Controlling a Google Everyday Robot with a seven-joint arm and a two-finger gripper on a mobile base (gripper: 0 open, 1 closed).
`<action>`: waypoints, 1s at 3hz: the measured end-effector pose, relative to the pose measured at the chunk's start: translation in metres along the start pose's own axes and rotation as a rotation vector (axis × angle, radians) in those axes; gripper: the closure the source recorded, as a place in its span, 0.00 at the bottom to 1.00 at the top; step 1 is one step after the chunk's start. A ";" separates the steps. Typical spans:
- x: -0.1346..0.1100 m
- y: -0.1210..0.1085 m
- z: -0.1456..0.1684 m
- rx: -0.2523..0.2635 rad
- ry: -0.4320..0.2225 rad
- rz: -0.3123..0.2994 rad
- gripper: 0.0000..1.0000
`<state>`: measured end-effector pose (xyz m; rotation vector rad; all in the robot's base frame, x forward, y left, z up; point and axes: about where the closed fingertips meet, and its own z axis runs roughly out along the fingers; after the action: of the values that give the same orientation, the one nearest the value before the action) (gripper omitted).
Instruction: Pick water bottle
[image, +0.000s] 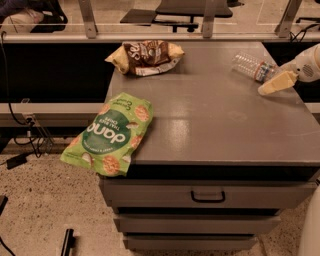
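The water bottle (252, 67) is small, clear and ribbed, with a narrow coloured label band. It lies on its side at the far right of the grey cabinet top (215, 115). My gripper (274, 84) comes in from the right edge of the camera view. Its pale yellow finger (277, 82) lies low over the top, just right of and in front of the bottle's cap end, close to it or touching it. The rest of the gripper is cut off by the frame edge.
A brown and yellow snack bag (147, 56) lies at the back left of the top. A green chip bag (112, 134) hangs over the front left corner. Drawers (207, 196) sit below the top. A railing (150, 35) runs behind.
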<state>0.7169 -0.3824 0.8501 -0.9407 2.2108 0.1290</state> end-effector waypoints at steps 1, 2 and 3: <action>0.000 0.004 0.001 -0.026 -0.024 0.004 0.57; -0.007 0.008 -0.004 -0.048 -0.054 -0.019 0.80; -0.028 0.019 -0.020 -0.079 -0.126 -0.071 1.00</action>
<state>0.7060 -0.3585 0.8795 -1.0242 2.0670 0.2378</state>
